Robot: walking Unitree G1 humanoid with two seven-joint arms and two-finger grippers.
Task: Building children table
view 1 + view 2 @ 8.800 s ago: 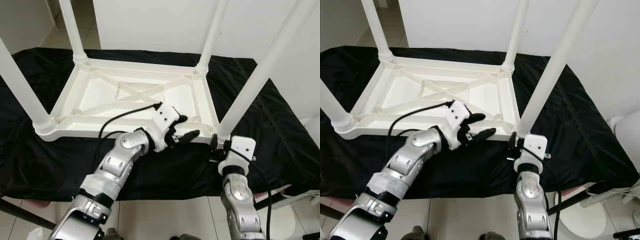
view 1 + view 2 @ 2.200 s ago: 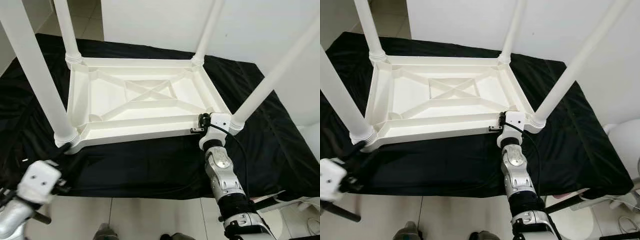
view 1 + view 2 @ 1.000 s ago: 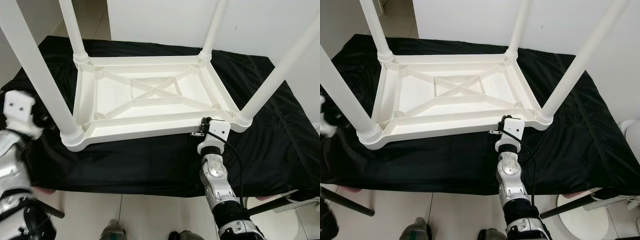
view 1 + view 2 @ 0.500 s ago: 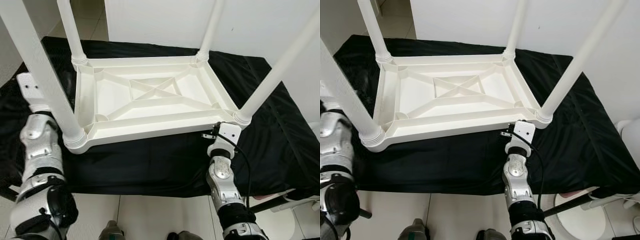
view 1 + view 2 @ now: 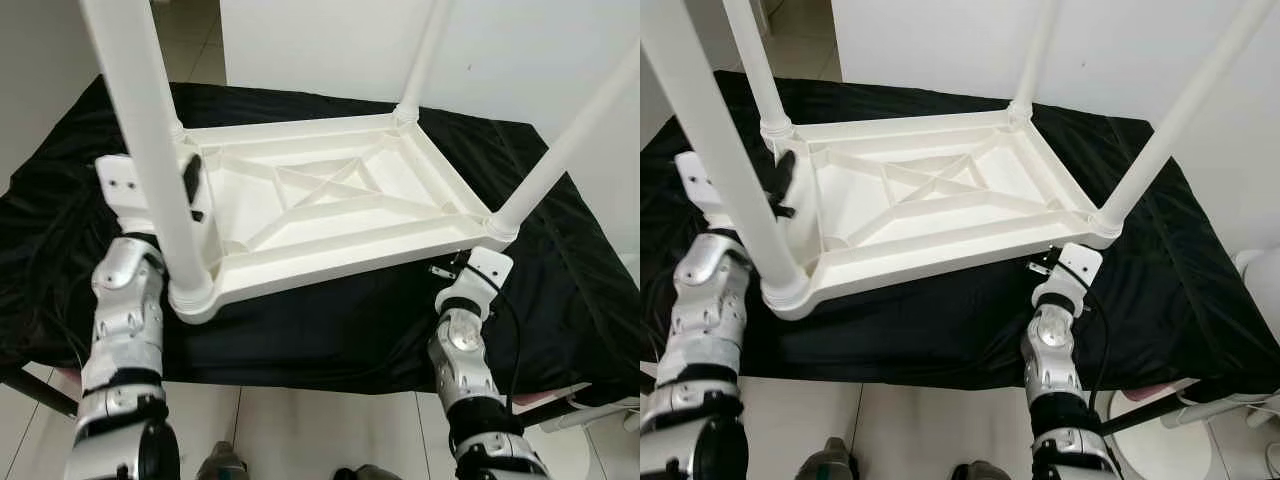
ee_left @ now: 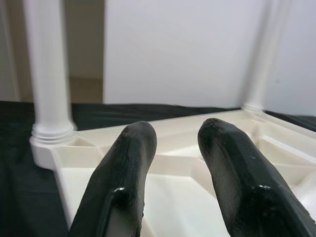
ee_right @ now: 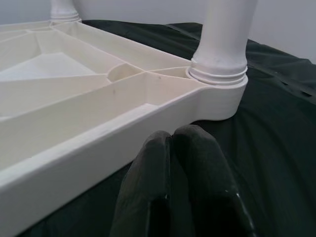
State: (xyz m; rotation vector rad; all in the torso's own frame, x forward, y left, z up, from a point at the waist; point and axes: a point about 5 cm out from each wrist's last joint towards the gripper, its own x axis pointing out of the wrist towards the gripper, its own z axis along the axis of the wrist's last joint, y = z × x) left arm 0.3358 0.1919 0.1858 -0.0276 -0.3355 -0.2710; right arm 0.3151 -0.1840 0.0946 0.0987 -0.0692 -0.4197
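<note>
Even, diffuse indoor light is filling both head views, rendering the white table (image 5: 330,215) bright and its ribs softly shaded, with no hard shadows falling on the black cloth (image 5: 560,270), which is absorbing most detail into near-uniform darkness. The white wall (image 5: 1120,50) is appearing slightly overexposed. The nearest table leg (image 5: 150,150) is looking enlarged and stretched toward the frame edge, showing wide-angle distortion. In the left wrist view, the black fingers (image 6: 123,187) are carrying small specular glints and sitting in fairly sharp focus, while the background is reading soft. In the right wrist view, the fingers (image 7: 163,197) are blurring at close range, and the table corner is staying sharp.
</note>
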